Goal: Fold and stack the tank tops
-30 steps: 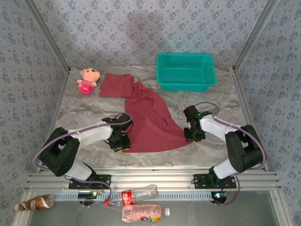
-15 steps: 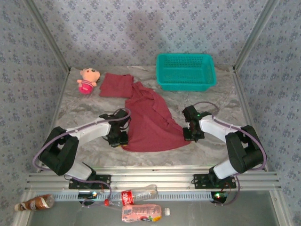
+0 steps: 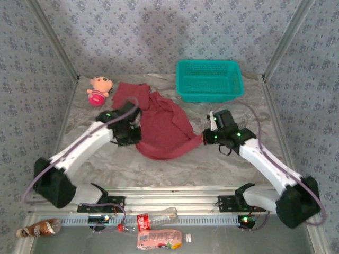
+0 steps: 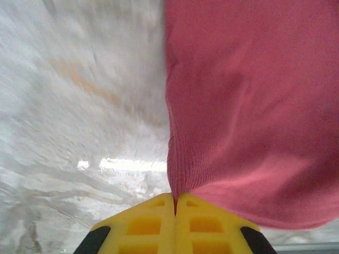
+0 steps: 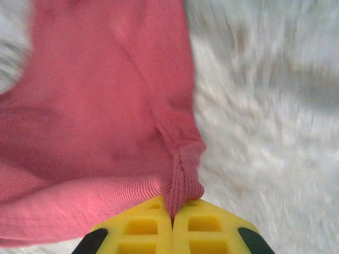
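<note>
You see soft, matt knit cloth on the tank top [image 4: 254, 106], a shiny table [image 4: 79, 106], and a plastic basket [image 3: 212, 94].

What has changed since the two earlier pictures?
Both grippers closed on the near hem of the spread tank top: the left gripper on one corner, the right gripper on the other. They carried the hem away from the arm bases. The basket, the doll and the other tank top stayed.

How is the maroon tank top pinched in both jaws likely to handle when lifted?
Probably floppy: the tank top sags in a curve between its pinched corners. Likely light, since thin knit bunches at each grip. Its far end may drag against the second tank top.
</note>
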Robot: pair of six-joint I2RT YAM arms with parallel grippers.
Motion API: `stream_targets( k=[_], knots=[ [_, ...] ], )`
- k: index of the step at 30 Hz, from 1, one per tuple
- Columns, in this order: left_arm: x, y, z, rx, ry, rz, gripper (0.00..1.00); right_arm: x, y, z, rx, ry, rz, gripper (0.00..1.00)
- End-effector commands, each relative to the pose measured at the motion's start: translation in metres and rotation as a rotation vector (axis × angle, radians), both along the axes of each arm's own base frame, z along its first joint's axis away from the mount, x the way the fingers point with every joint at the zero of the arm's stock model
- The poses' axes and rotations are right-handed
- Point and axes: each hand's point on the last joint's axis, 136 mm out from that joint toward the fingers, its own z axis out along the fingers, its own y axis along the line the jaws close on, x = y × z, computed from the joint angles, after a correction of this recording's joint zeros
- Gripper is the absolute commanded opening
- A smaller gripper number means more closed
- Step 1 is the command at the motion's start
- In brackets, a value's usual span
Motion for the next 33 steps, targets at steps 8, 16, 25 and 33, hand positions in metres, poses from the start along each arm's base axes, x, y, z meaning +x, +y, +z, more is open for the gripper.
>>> stream_targets(
  k=[8,16,25,33],
  knots=[
    [0.081,0.102,0.202,0.235,-0.54,0.089,0.0,0.101,0.052,0.26,0.138,-0.753,0.183,0.0],
    [0.153,0.131,0.309,0.341,-0.825,0.166,0.0,0.189,0.076,0.366,0.19,-0.997,0.18,0.0],
    [0.086,0.142,0.344,0.412,-0.884,0.134,0.0,0.148,0.08,0.369,0.214,-0.925,0.251,0.0],
    [0.017,0.103,0.176,0.175,-0.565,0.037,0.0,0.085,0.038,0.199,0.185,-0.449,0.18,0.0]
  ],
)
